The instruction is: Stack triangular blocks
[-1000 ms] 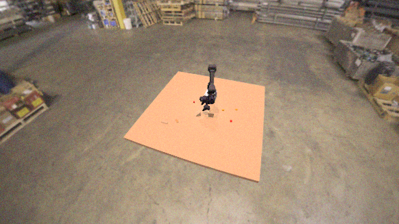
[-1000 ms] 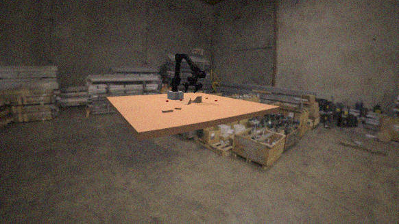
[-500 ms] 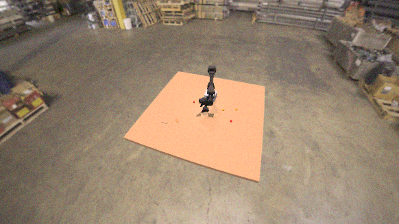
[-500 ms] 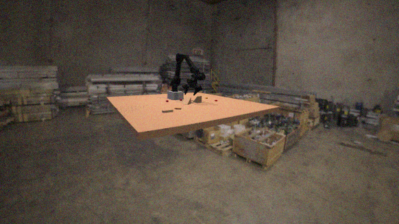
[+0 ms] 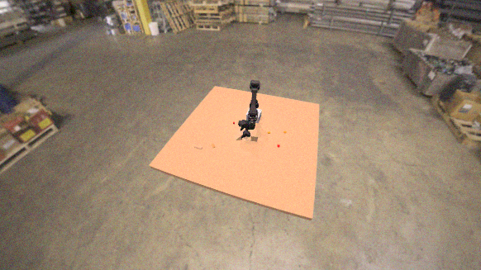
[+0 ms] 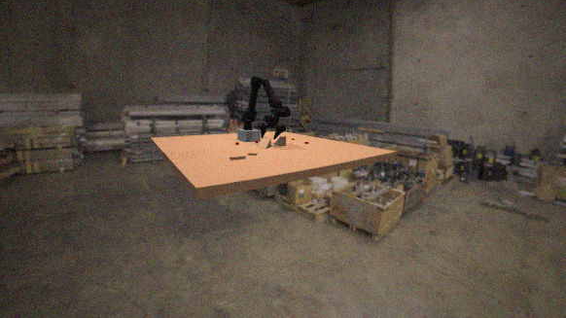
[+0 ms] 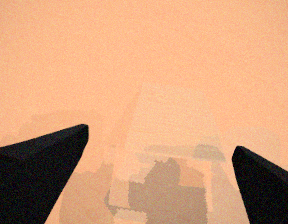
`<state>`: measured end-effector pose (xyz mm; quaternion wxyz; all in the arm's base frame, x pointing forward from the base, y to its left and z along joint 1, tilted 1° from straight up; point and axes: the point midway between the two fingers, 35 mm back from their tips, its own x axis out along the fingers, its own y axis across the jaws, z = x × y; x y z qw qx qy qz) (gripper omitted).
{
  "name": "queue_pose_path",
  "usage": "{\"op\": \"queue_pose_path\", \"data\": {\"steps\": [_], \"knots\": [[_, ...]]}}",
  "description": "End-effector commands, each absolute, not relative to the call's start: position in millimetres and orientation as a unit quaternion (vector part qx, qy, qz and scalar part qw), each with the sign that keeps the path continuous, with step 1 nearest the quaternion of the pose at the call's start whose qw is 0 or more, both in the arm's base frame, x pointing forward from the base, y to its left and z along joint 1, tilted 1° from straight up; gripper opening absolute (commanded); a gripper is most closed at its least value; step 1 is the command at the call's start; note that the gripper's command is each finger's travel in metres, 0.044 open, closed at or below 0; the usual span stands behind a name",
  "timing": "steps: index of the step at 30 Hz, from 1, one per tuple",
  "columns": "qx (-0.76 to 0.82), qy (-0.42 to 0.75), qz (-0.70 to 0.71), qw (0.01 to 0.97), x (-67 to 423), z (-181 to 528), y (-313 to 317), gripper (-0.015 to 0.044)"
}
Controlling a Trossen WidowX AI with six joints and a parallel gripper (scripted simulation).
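Note:
Two pale tan triangular blocks stand close together on the orange table [image 5: 273,180] [image 6: 204,173]. In the exterior view the left block [image 6: 266,143] and the right block [image 6: 280,142] show greyish faces. In the wrist view a pale block face [image 7: 170,117] lies ahead of and between the fingers, nearly the colour of the table; which block it is I cannot tell. My gripper [image 6: 269,136] [image 7: 162,143] is wide open and empty, pointing down, low over the blocks. Its fingers partly hide them in the top view. Whether a fingertip touches a block is unclear.
A thin angled piece [image 5: 198,148] [image 6: 237,158] and a small orange piece [image 5: 213,145] [image 6: 252,154] lie to one side. Small red pieces [image 5: 278,145] [image 5: 234,123] and small orange pieces [image 5: 269,132] [image 5: 285,132] lie around the arm.

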<state>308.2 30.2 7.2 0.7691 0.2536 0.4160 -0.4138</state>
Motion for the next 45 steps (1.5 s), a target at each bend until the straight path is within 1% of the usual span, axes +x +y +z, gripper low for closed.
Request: {"op": "queue_pose_path", "data": {"steps": [1,27,33,42,45], "knots": [[0.248,0.422,-0.414,0.767,307,-2,28,0.0440],[0.247,0.421,-0.415,0.768,313,-37,11,0.0440],[0.247,0.421,-0.415,0.768,313,-37,11,0.0282],[0.247,0.421,-0.415,0.768,313,-37,11,0.0222],[0.247,0.421,-0.415,0.768,313,-37,11,0.0144]]}}
